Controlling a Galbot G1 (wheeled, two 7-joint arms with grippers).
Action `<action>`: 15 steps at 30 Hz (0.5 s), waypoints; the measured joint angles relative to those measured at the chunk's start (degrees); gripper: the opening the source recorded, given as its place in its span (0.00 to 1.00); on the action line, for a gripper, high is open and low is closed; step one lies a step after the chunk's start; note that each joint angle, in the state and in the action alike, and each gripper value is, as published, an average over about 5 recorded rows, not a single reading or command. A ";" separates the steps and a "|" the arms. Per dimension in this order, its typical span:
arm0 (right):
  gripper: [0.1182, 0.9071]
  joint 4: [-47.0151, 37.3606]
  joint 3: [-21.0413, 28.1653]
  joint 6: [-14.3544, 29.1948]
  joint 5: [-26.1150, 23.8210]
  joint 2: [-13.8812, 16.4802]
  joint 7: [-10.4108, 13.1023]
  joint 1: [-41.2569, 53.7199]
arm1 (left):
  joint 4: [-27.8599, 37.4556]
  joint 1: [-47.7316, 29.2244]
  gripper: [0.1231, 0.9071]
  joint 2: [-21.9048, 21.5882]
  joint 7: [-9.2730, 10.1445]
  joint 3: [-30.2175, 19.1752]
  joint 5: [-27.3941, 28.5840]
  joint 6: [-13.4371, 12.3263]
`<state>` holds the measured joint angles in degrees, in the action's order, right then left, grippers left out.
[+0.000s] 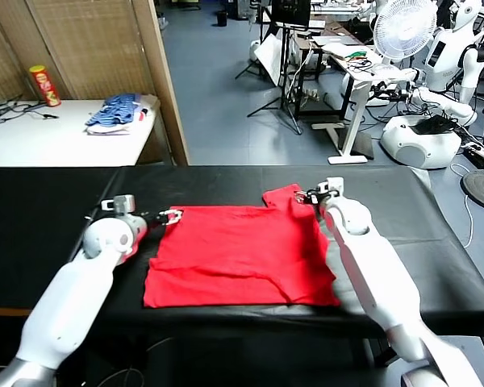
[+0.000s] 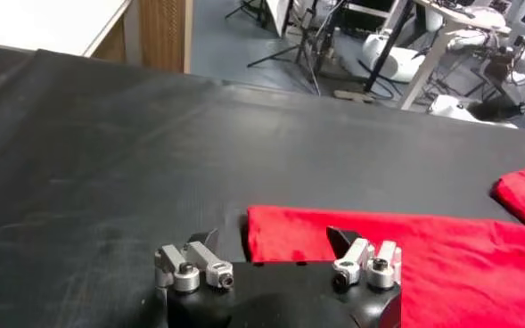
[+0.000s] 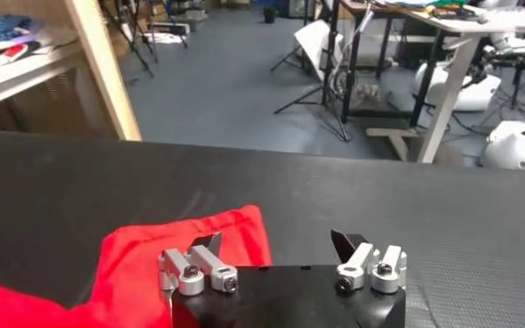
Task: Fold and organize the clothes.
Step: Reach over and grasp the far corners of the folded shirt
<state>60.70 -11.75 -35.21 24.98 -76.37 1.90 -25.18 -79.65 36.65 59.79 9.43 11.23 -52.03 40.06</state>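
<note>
1. Head view: red T-shirt lying flat on black tabletop; left hand hovering at its left far corner, right hand over the far right sleeve.
2. Left wrist view: left hand gaping wide, straddling shirt's corner, gripping nothing.
3. Right wrist view: right hand spreading wide beside sleeve, holding nothing.
</note>
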 joint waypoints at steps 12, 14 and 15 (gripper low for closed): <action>0.08 -2.69 -0.47 1.99 -0.75 -1.76 -1.05 0.74 | 3.21 -1.08 0.31 1.48 -0.83 -0.50 2.27 -0.63; 0.03 -2.54 -0.54 3.58 -0.78 -1.83 -1.23 0.44 | 2.81 -0.97 0.16 1.48 -0.99 -0.54 2.18 -0.52; 0.01 -2.37 -0.64 4.45 -0.74 -1.82 -1.32 0.25 | 2.57 -0.94 0.10 1.50 -1.04 -0.55 2.15 -0.51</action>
<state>58.33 -12.39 -30.77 24.24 -78.19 0.58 -24.93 -77.08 35.72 61.30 8.39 10.68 -49.88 39.55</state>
